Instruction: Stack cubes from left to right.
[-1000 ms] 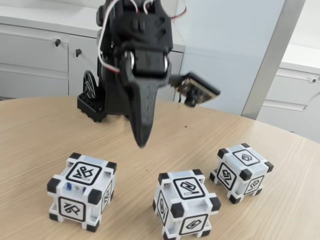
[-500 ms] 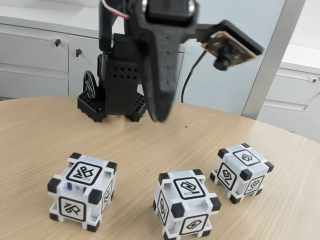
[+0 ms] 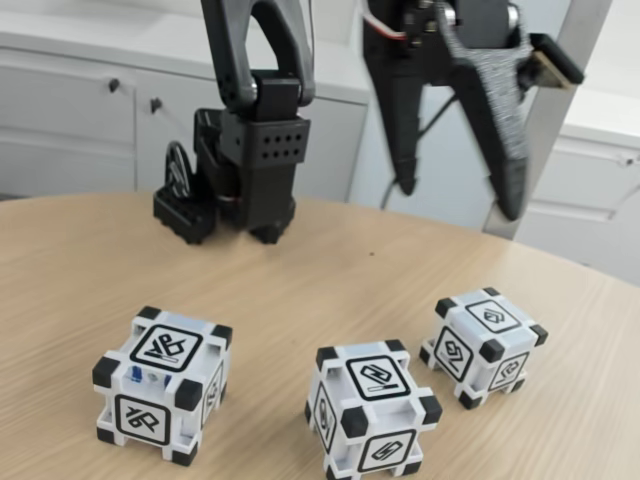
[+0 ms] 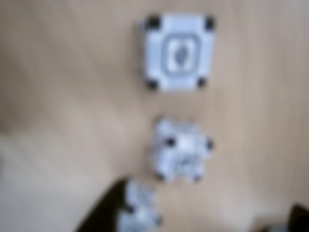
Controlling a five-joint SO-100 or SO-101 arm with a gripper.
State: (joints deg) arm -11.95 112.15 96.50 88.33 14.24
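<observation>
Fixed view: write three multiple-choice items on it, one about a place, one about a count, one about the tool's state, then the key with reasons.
1. Where does the tool hang?
A. high above the table, over its right rear part
B. touching the left cube
C. resting flat on the table

2. How many cubes stand on the table?
A. two
B. three
C. four

3. What is the tool's state?
A. shut on a cube
B. shut and empty
C. open and empty

Key:
1. A, its fingertips end well above the wood, right of the arm's base.
2. B, the left cube, middle cube and right cube stand apart, none stacked.
3. C, the two fingers are spread with nothing between them.
</observation>
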